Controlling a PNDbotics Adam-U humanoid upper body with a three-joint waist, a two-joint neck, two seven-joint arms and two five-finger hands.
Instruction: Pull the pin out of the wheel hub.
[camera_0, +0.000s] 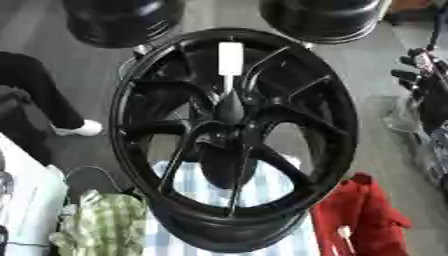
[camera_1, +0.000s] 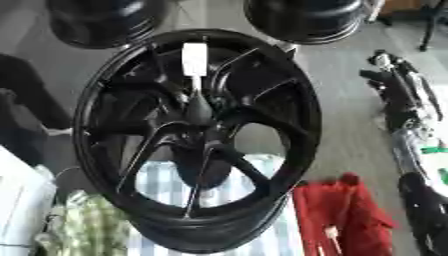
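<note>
A black spoked wheel hub (camera_0: 343, 125) stands tilted in the middle of both views. A pin with a white handle (camera_0: 230, 58) sticks out of its centre, its thin shaft running down to the dark centre cone (camera_0: 230, 107). No hand touches the pin. My right hand (camera_1: 391, 80) shows at the right edge, well to the right of the rim, with its black and silver fingers relaxed and holding nothing. Its forearm (camera_1: 411, 145) runs down toward the lower right corner. My left hand is not visible in either view.
Two more black wheels (camera_0: 122, 20) (camera_0: 319, 17) stand behind the hub. A red cloth (camera_0: 359, 215) lies at the lower right, a green checked cloth (camera_0: 105, 225) at the lower left and a blue striped cloth (camera_0: 197, 185) under the hub. A person's dark leg and white shoe (camera_0: 79, 129) stand on the left.
</note>
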